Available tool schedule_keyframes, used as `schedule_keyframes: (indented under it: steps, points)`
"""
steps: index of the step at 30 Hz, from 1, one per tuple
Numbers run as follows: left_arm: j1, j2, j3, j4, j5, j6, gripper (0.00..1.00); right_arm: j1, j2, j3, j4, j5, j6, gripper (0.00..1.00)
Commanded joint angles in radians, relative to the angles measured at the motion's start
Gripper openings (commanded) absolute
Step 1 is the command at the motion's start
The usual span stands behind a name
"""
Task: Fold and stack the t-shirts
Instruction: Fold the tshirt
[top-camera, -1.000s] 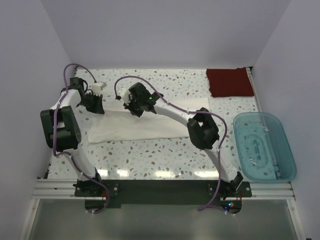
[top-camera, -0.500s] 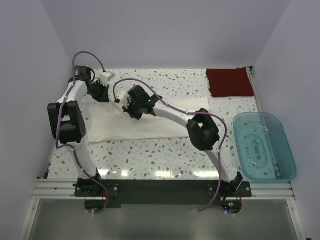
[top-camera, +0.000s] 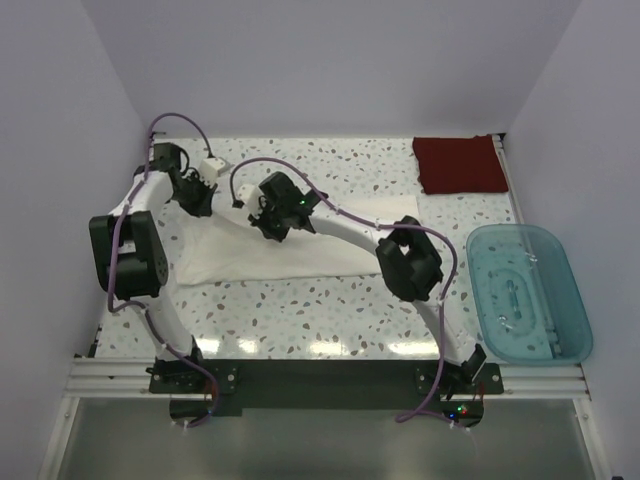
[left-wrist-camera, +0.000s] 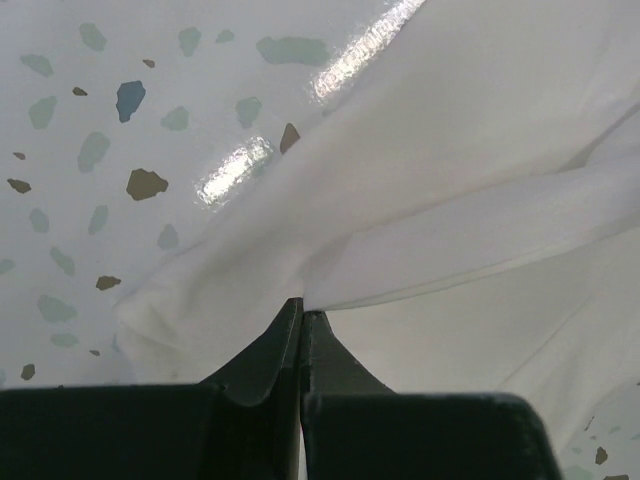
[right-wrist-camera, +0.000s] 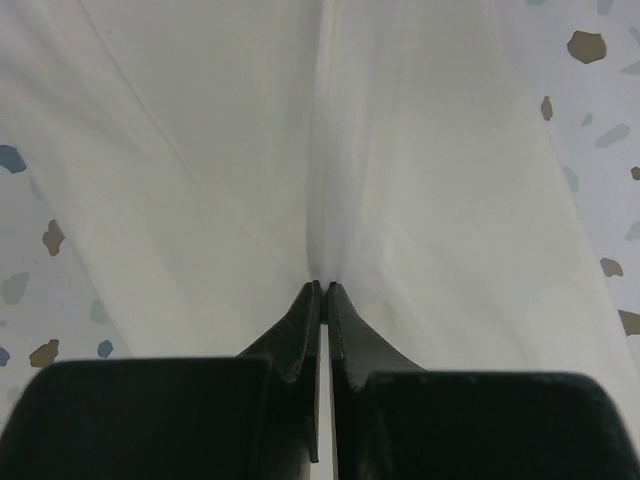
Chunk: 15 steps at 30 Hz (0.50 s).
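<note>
The left end effector (left-wrist-camera: 301, 318) and right end effector (right-wrist-camera: 325, 292) are each clamped on the white t-shirt (top-camera: 300, 255) on the desk (top-camera: 330, 310), with the folded dark red t-shirt (top-camera: 459, 164) at far right.

Left gripper (left-wrist-camera: 302, 316) at 6 o'clock, two black fingers pressed together, tips pinching a fold of the white t-shirt (left-wrist-camera: 460, 140). From the pinch, one cloth ridge runs toward 3 o'clock and a wider layer rises toward 1 o'clock. Cloth fills the centre and the whole right side, creased, overlapping in layers. A bunched edge of it sits at 9 o'clock, just beside the fingertips. Table (left-wrist-camera: 70, 130) shows from 9 to 12 o'clock: pale terrazzo, with grey, blue and brown specks (left-wrist-camera: 146, 183). Two bright glare streaks (left-wrist-camera: 234, 170) lie along the cloth's edge, near 11 and 12 o'clock.
</note>
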<state>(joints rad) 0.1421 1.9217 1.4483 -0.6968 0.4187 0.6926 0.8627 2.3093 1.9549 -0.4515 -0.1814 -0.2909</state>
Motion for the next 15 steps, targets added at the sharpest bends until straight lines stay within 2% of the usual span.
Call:
schedule_keyframes:
  steps: [1,13,15]
  points:
    - [0.028,-0.099,-0.038,0.050,-0.011,0.045,0.00,-0.001,-0.096,-0.034,-0.003,-0.050,-0.001,0.00]
    - [0.056,-0.153,-0.181,-0.058,-0.006,0.085,0.00,0.001,-0.091,-0.077,-0.036,-0.118,-0.016,0.00]
    - [0.066,-0.155,-0.192,-0.070,-0.005,0.079,0.05,0.002,-0.073,-0.048,-0.071,-0.144,-0.027,0.04]
